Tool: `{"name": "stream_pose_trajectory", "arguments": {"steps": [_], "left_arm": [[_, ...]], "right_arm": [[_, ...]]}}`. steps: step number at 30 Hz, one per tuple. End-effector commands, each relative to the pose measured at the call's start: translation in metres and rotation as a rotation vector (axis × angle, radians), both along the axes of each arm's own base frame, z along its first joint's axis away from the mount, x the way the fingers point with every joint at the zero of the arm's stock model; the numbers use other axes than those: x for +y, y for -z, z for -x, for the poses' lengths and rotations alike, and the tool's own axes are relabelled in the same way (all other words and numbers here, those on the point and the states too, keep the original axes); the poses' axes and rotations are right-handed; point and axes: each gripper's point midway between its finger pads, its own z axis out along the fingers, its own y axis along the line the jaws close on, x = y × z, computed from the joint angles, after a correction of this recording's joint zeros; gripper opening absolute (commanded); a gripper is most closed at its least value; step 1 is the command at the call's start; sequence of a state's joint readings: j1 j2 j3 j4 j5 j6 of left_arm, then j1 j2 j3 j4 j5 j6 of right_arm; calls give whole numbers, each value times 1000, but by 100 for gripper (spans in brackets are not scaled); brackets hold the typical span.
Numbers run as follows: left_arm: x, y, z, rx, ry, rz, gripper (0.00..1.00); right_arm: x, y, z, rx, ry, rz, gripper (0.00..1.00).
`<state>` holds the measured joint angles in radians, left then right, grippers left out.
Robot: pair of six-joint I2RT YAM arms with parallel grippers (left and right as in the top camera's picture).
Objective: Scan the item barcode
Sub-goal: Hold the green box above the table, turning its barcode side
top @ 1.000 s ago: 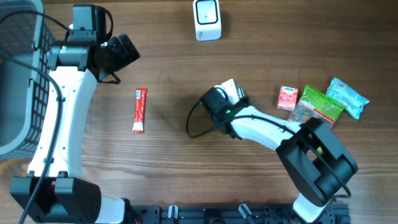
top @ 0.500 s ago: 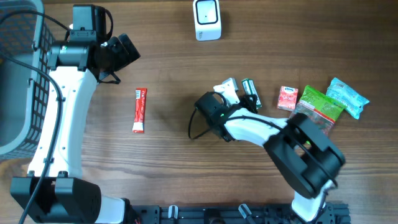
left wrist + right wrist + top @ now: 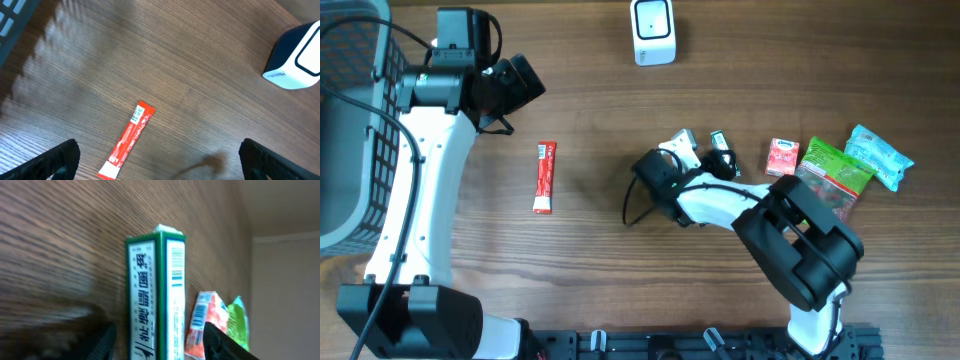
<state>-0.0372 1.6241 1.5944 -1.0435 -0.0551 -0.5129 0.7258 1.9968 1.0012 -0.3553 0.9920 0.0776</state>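
The left gripper [image 3: 523,83] hangs wide open and empty, well apart from everything, even the flat, glossy red sachet [image 3: 546,177]. The boxy white scanner [image 3: 653,30] sits at the table's far edge. The right gripper [image 3: 702,155] is nearer. Its jaws are parted and grip nothing. A slim green cardboard box [image 3: 155,295] rests between them, long axis along the fingers, with the barcode [image 3: 176,265] on 1 narrow face. The scanner lies beyond and left.

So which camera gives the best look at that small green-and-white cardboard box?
The right wrist view: the small green-and-white cardboard box sits close up in mid-frame, its barcode showing. Overhead shows only a tiny sliver of it; the left wrist view misses it entirely.
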Motion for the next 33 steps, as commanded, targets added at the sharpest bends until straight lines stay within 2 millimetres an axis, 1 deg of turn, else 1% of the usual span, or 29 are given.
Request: {"name": "stream_pose_trajectory", "arguments": {"steps": [1, 2, 5, 7, 9, 10, 11, 13, 15, 18, 21, 24, 26, 27, 29, 31, 33], "left_arm": [[2, 0, 1, -3, -3, -4, 100], [2, 0, 1, -3, -3, -4, 100], [2, 0, 1, -3, -2, -4, 100], [2, 0, 1, -3, -3, -4, 100], [2, 0, 1, -3, -3, -4, 100], [2, 0, 1, -3, -3, -4, 100], [2, 0, 1, -3, -3, -4, 100], [2, 0, 1, -3, -3, -4, 100], [2, 0, 1, -3, -3, -4, 100], [2, 0, 1, -3, -3, -4, 100], [2, 0, 1, -3, -3, -4, 100], [2, 0, 1, -3, -3, -4, 100], [2, 0, 1, -3, -3, -4, 100], [2, 0, 1, -3, -3, -4, 100], [2, 0, 1, -3, -3, -4, 100], [2, 0, 1, -3, -3, -4, 100], [2, 0, 1, -3, -3, -4, 100]], "right_arm": [[26, -7, -5, 56, -38, -229, 61], [25, -17, -9, 39, -34, -268, 64], [22, -44, -16, 23, -25, -412, 68], [28, -50, -15, 96, -60, -576, 72], [32, -52, -9, 222, -141, -720, 72], [31, -51, -6, 274, -164, -786, 73], [25, -49, -6, 308, -164, -840, 72], [0, -41, -11, 334, -98, -906, 73], [-13, -31, -11, 372, -74, -954, 73], [-4, -20, -3, 460, -152, -1025, 73], [-3, -3, 0, 502, -133, -1013, 73], [-2, 8, 2, 523, -124, -1010, 73], [-2, 8, 0, 518, -126, -1010, 65], [-3, 8, -1, 511, -121, -1005, 57], [-10, 9, -4, 484, -64, -988, 47], [-15, 10, -6, 462, -5, -987, 42], [-14, 10, -6, 451, 41, -1018, 41]]}}
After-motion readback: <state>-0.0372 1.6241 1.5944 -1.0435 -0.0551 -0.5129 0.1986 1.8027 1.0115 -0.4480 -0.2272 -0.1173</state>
